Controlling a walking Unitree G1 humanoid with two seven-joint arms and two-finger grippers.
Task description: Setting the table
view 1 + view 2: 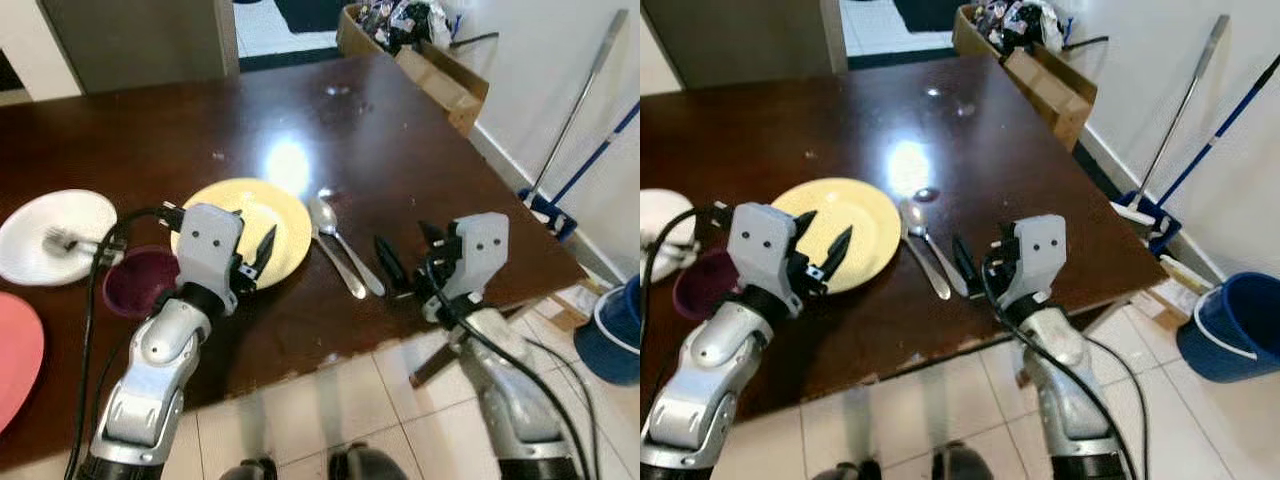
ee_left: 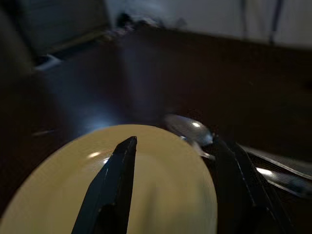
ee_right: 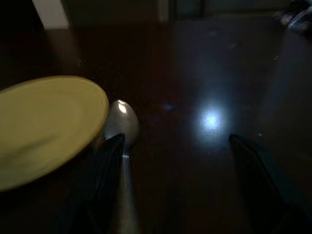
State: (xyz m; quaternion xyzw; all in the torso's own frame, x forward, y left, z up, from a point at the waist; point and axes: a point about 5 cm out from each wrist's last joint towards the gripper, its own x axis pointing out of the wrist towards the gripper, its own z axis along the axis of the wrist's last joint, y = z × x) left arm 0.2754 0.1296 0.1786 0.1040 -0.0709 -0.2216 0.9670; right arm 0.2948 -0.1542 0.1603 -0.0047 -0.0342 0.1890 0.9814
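I have a dark wooden table point(image 1: 400, 150) in front of me; on it a yellow plate point(image 1: 285, 215) sits near my edge, with a spoon point(image 1: 330, 225) and a second piece of cutlery point(image 1: 340, 268) lying just beside its right rim, handles angled toward me. My left gripper point(image 1: 250, 252) hangs over the near part of the yellow plate, its two black fingers spread apart with nothing between them; the left wrist view looks across the plate to the spoon bowl beyond. My right gripper point(image 1: 405, 262) hovers low over the table to the right of the cutlery, fingers wide apart and gripping nothing; its wrist view shows the spoon bowl against the plate rim.

To the left of the yellow plate stands a dark purple bowl point(image 1: 140, 282), partly behind my left arm; further left a white plate point(image 1: 60, 215) carries a fork point(image 1: 70, 240); a red plate point(image 1: 15, 355) sits at the left edge of the left head view. Past the far right corner of the table a cardboard box point(image 1: 440, 75) holds dark clutter; a mop point(image 1: 570, 130) leans on the wall and a blue bucket point(image 1: 612, 335) stands on the tiled floor point(image 1: 350, 400). I can read no writing anywhere.
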